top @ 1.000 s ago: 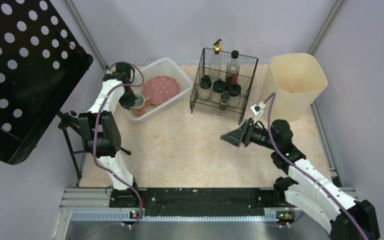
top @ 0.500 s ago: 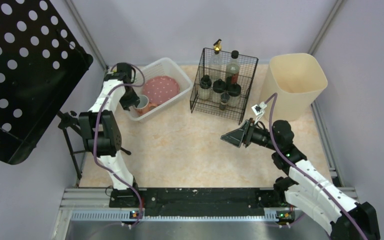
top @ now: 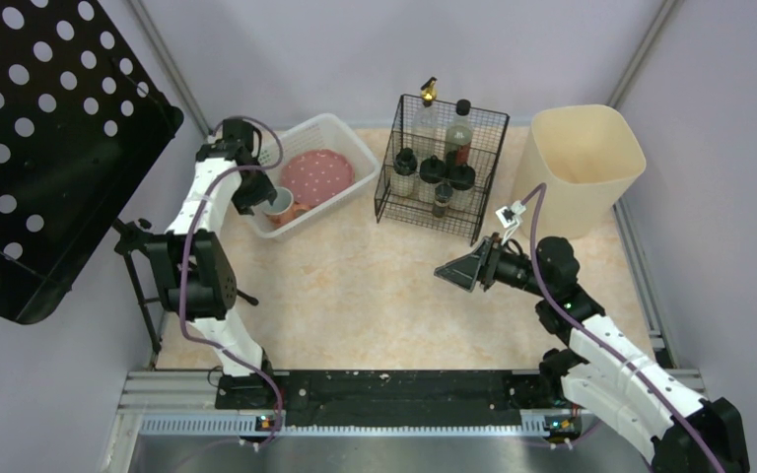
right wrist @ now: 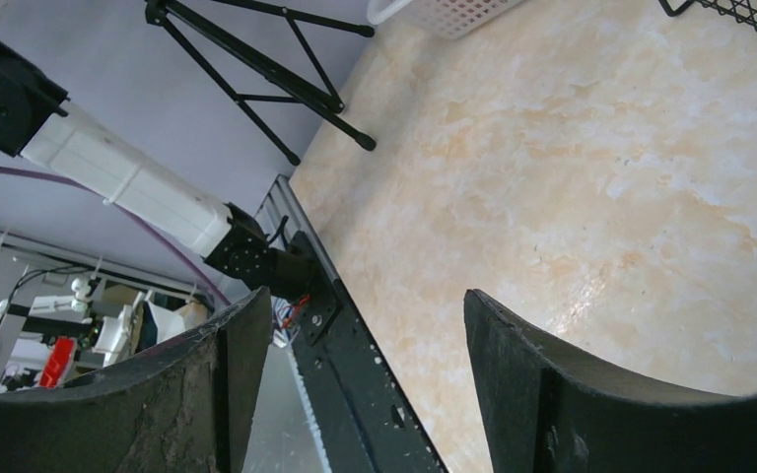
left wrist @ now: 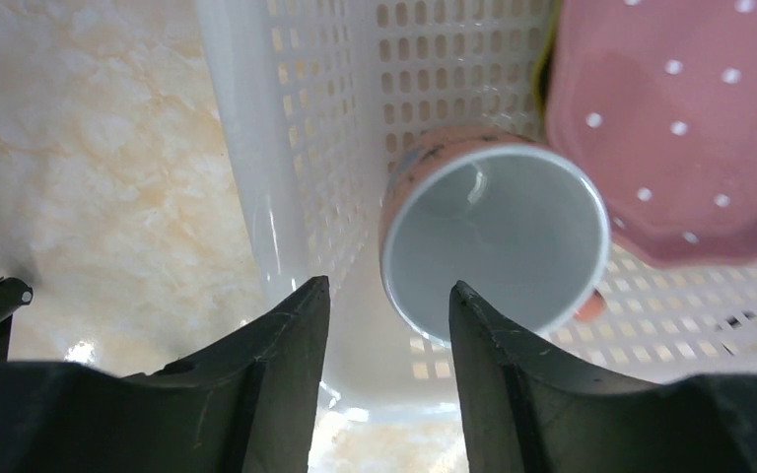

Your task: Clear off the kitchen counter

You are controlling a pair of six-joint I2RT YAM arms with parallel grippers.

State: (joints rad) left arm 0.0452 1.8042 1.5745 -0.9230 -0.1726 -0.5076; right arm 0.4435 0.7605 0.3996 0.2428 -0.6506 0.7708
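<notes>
The beige marbled kitchen counter (top: 355,296) holds a white plastic basket (top: 340,133) at the back left. In the basket lie a pink dotted plate (top: 315,175) and an orange mug (top: 278,204) with a pale inside. My left gripper (top: 259,200) hangs over the basket's near left corner, open, with nothing between its fingers. In the left wrist view the mug (left wrist: 493,236) stands upright just beyond the gripper (left wrist: 386,296), next to the plate (left wrist: 680,118). My right gripper (top: 446,272) hovers over mid counter, open and empty, also seen in its wrist view (right wrist: 365,305).
A black wire rack (top: 441,168) with several bottles stands at the back centre. A beige bin (top: 582,163) sits at the back right. A black perforated panel (top: 39,138) on a tripod stand (top: 143,256) rises left of the counter. Metal rails edge the counter.
My left gripper has opened and let go of the mug, which now rests in the basket; the arm drew slightly back to the left. The right jaws stand a little wider.
</notes>
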